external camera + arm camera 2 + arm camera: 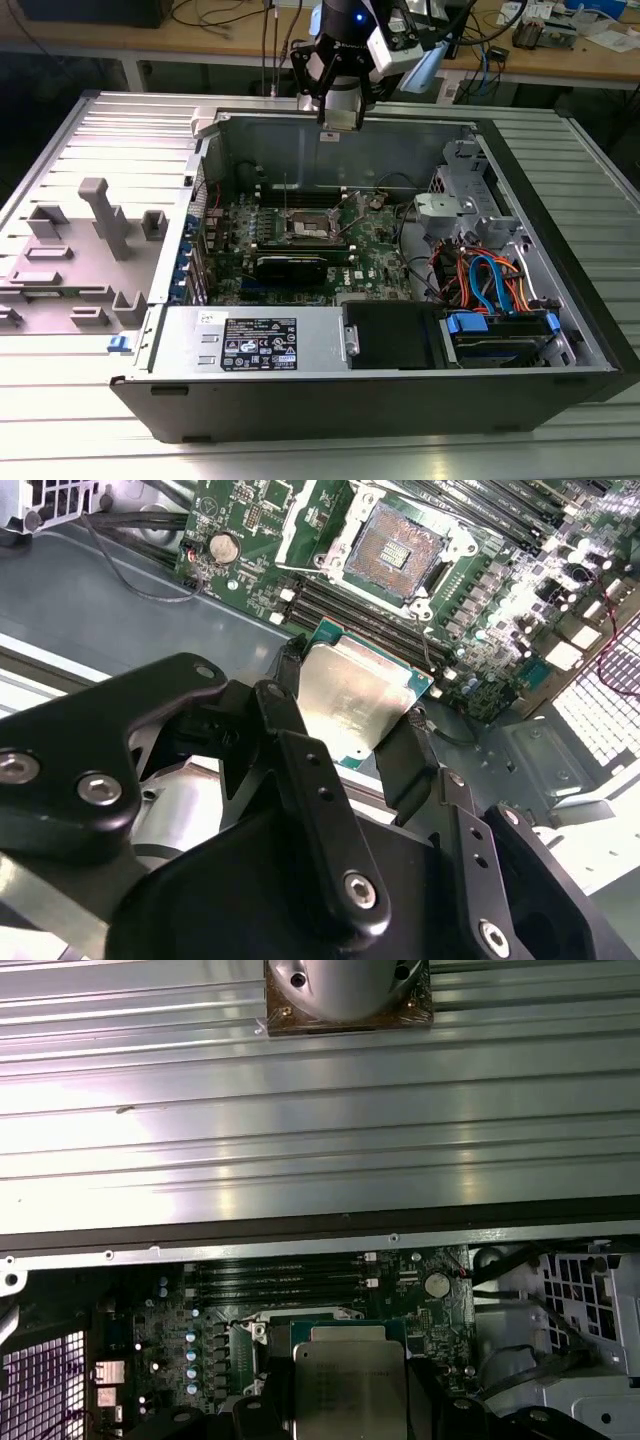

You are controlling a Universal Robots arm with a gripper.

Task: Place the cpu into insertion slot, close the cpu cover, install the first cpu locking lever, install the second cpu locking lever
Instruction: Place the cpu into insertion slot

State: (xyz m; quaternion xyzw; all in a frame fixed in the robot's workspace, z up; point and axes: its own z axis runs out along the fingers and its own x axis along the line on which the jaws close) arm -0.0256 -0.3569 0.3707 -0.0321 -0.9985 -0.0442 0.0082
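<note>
Ribbed metal table (pixel 300 462) is carrying an open computer case (pixel 420 395), with grey plastic fixtures (pixel 105 220) lying at the exterior view's left. Further right, above the case's far side, the gripper (pixel 352 705) is pinching the cpu (pixel 345 685) by opposite edges, jaws closed to the chip's width. The insertion slot (pixel 393 552) is sitting uncovered and bare below, well apart. Arriving tilted or rotated, the chip is likely risking bent socket contacts; such a thin edge hold could slip.

The arm (pixel 340 60) points its wrist straight down. Its gripper (pixel 352 692) pinches the cpu (pixel 345 715) between two black fingers (pixel 405 765).
</note>
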